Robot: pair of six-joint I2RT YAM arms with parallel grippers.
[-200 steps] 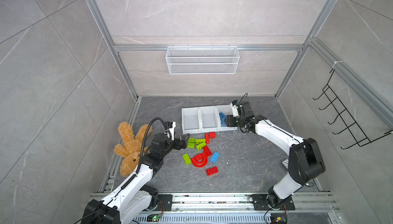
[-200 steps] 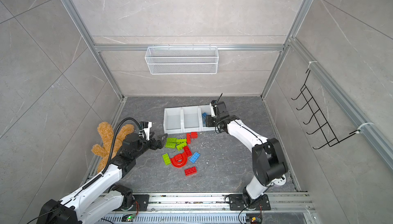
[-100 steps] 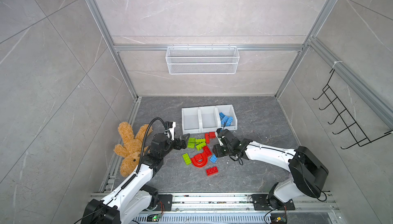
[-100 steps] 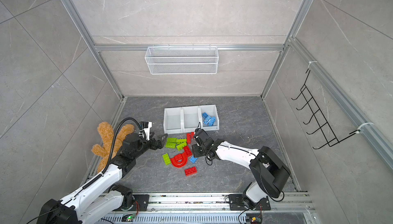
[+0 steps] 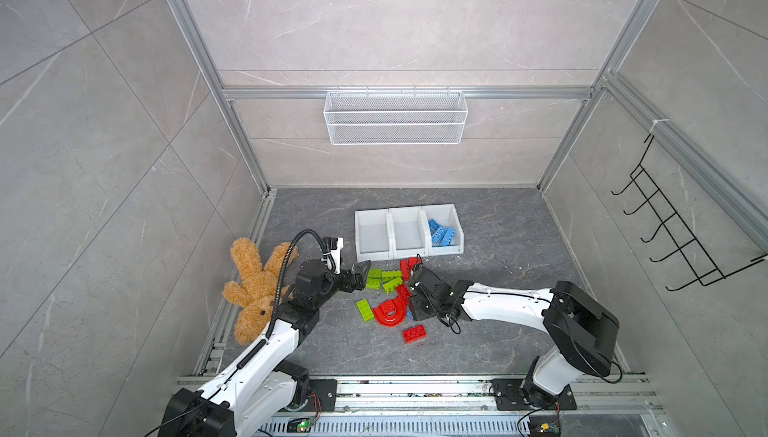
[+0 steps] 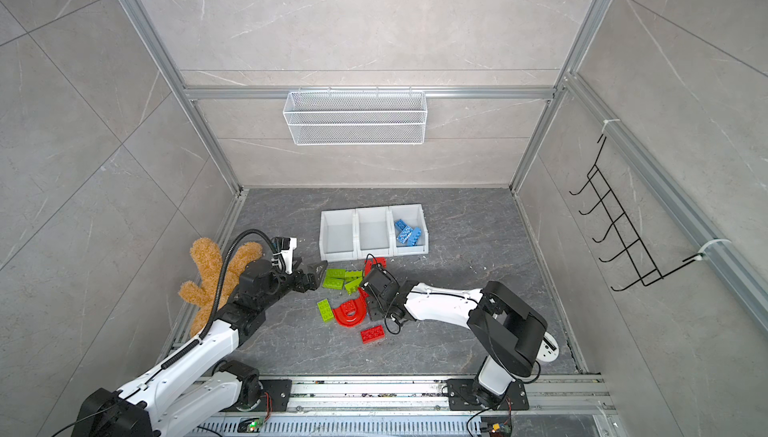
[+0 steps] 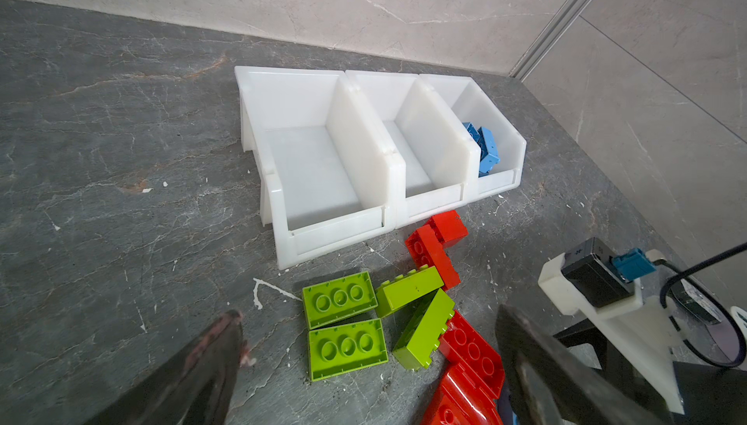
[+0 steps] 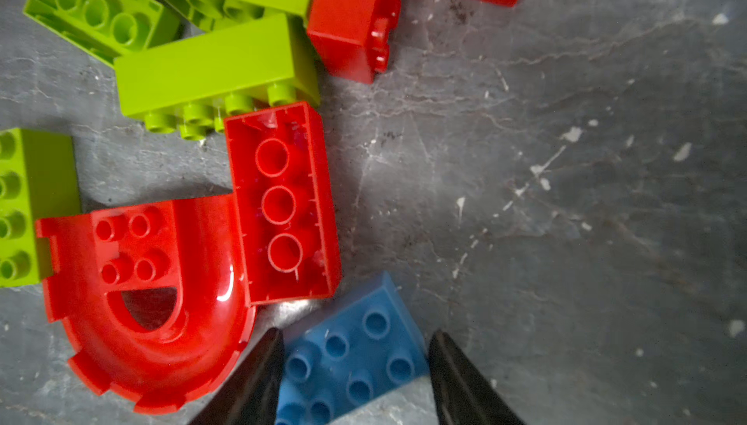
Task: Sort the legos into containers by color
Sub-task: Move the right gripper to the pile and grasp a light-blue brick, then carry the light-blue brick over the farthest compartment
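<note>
Legos [image 5: 390, 276] lie in a loose green and red cluster on the dark floor [image 5: 507, 256], just near of the three white containers [image 5: 409, 253]. The right-hand container [image 5: 439, 207] already holds a few blue bricks [image 5: 441, 232].

My right claw [image 8: 357, 333] is down at the right edge of the cluster. Its two dark fingers [image 8: 258, 378] stand on either side of a lone blue brick [image 8: 351, 358] that lies studs up on the floor. They sit close against its sides, but whether they squeeze it I cannot tell from this close. That brick lies just right of the big red arch [image 8: 161, 362] and just near of a red brick [image 8: 283, 205] turned hollow side up.

My left claw [image 7: 370, 316] hangs at the left side of the cluster with its jaws spread wide, holding nothing. Two green bricks [image 7: 347, 346] lie hollow side up just beyond its fingertips.

A brown plush toy [image 5: 253, 285] lies at the left edge of the floor, well apart from the bricks.
</note>
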